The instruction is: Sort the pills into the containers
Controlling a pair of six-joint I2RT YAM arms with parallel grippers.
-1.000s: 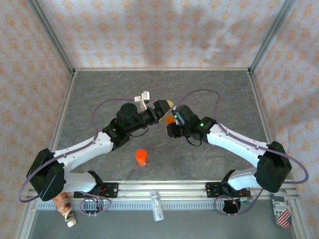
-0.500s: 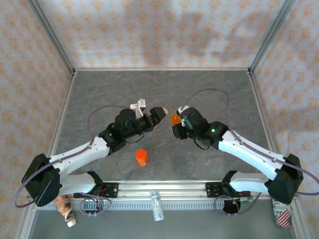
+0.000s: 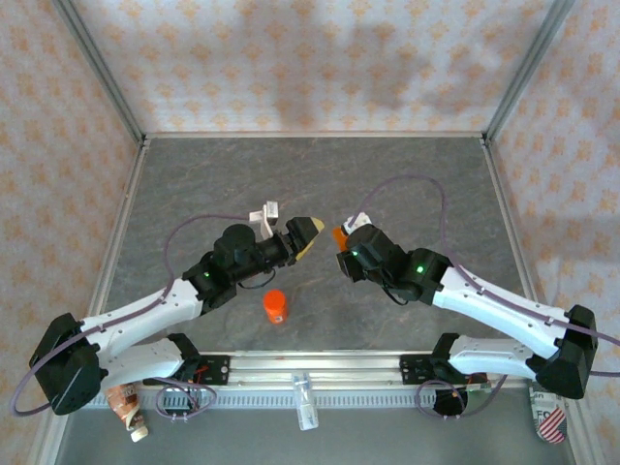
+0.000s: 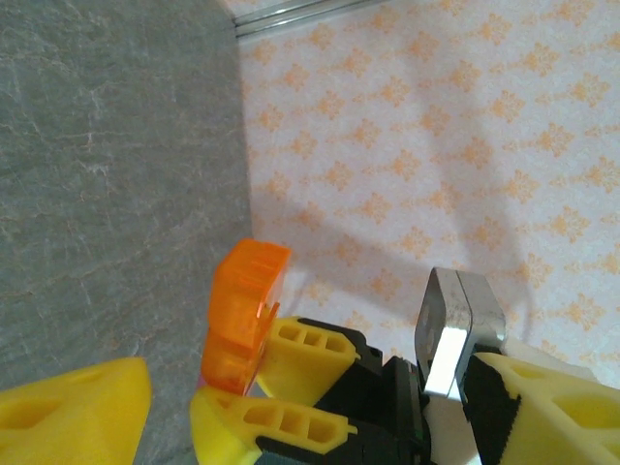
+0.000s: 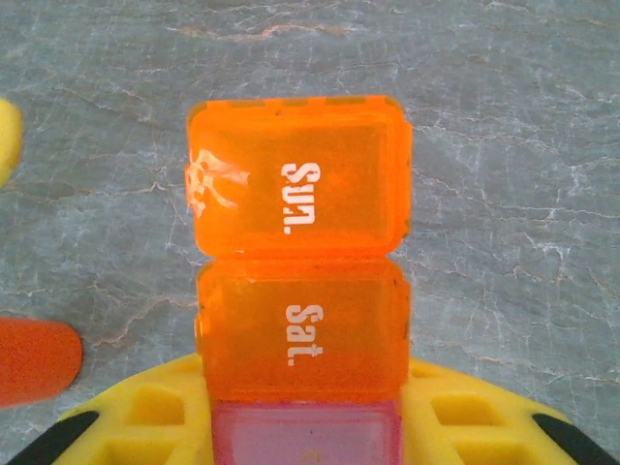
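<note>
Right fingers (image 5: pixel 136 421) are pinched tight on the pink end of the containers (image 5: pixel 300 281) — the two orange lids marked Sat. and Sun. stick out past the tips, and both look closed. The strip is held over the middle of the surface (image 3: pixel 194 174). Left fingers (image 4: pixel 68 407) are spread wide and empty, near the Sun. end but not touching it. An orange bottle (image 3: pixel 275 306) stands upright closer to the near edge, between the two arms.
</note>
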